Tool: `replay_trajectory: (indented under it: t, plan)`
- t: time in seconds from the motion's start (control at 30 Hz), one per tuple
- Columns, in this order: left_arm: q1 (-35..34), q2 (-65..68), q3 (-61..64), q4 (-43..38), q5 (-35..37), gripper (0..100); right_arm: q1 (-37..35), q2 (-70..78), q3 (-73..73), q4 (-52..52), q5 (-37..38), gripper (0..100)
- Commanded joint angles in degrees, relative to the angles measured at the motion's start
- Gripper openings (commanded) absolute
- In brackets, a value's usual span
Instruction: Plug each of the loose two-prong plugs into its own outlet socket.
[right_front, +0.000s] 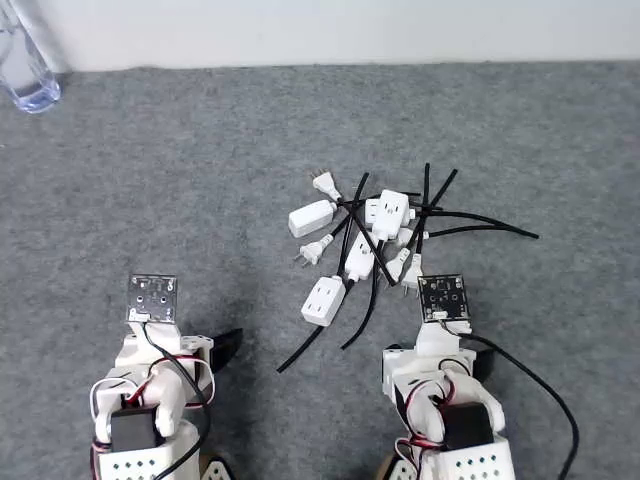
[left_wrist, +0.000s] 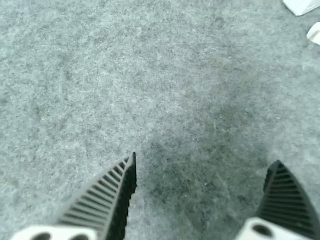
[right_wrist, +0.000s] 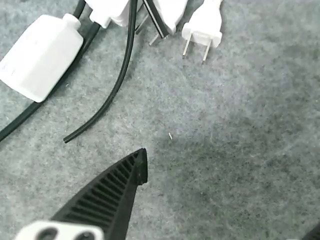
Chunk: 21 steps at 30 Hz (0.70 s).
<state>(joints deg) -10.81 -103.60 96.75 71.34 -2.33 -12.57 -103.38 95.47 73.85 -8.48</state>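
High view: the grey mat (right_front: 150, 180) covers the table. The tangle (right_front: 375, 225) of white plugs and sockets on black cords (right_wrist: 117, 85) lies just toward 3 o'clock of centre, at 12 o'clock from the right arm (right_front: 445, 400). The left gripper (left_wrist: 205, 160) is spread wide over bare mat, with nothing between the jaws. The right gripper (right_wrist: 230, 192) is likewise parted and empty, near the tangle's 6 o'clock edge.

Step judged: first pick.

- The nearest socket block (right_front: 323, 300) has its long axis on the 1–7 o'clock line, with the cord end at 1.
- The nearest plug (right_wrist: 204, 27) lies flat on roughly the 12–6 line, prongs toward 6, facing the right gripper.

The plug body should be pinched behind the prongs, clear of the cords. The prongs are then left exposed and can be squared to the slots.
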Motion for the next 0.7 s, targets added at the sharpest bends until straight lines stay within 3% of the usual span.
replay_trajectory:
  t: [0.0,0.67]
  plan:
    - [0.3,-0.7,-0.3,-1.3,-0.1,38,-0.4,-0.5,1.0,-1.2,-0.3,52.0]
    - [0.4,-0.7,-0.3,-0.6,0.1,38,-0.7,-0.5,1.0,-1.7,-0.4,52.0]
